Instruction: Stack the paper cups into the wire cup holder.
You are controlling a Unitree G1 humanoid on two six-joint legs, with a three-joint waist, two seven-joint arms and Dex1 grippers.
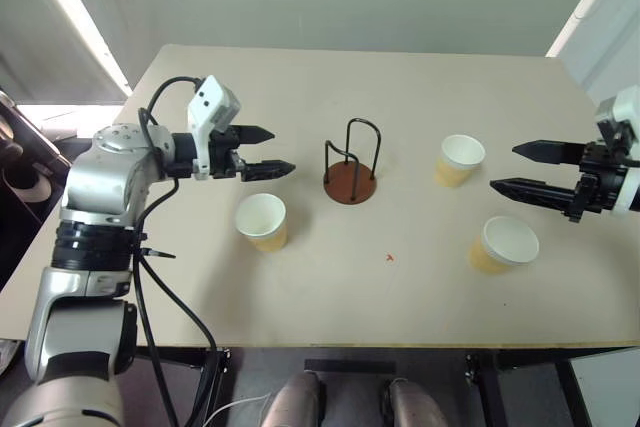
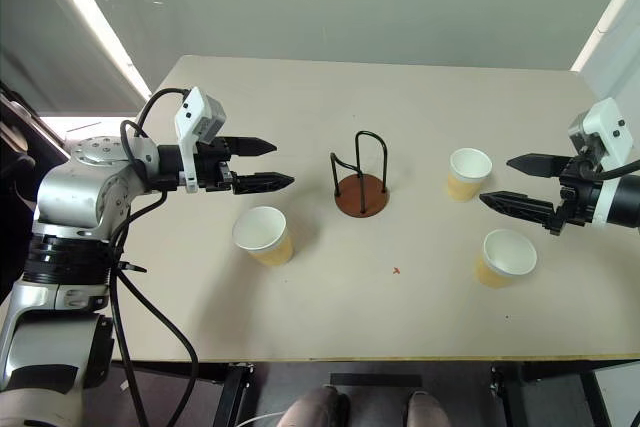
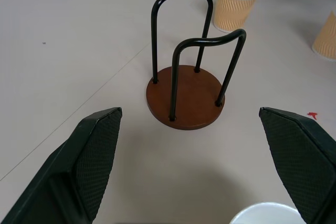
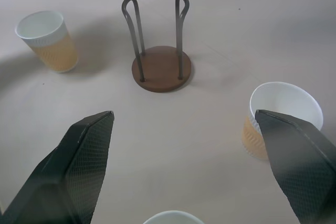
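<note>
Tan paper cups (image 1: 262, 222) upright | one cropped in left wrist view

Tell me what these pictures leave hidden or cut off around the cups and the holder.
- Left wrist view: the near paper cup is cut by the picture's edge; only its rim shows.
- Left wrist view: another cup is cut by the side edge.
- Right wrist view: the right gripper's finger covers part of a cup.

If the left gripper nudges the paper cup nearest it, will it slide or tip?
Probably tips: the paper cup is empty, tall and tapers to a narrow foot. Likely light and thin-walled, so a firm squeeze from the left gripper may dent it.
</note>
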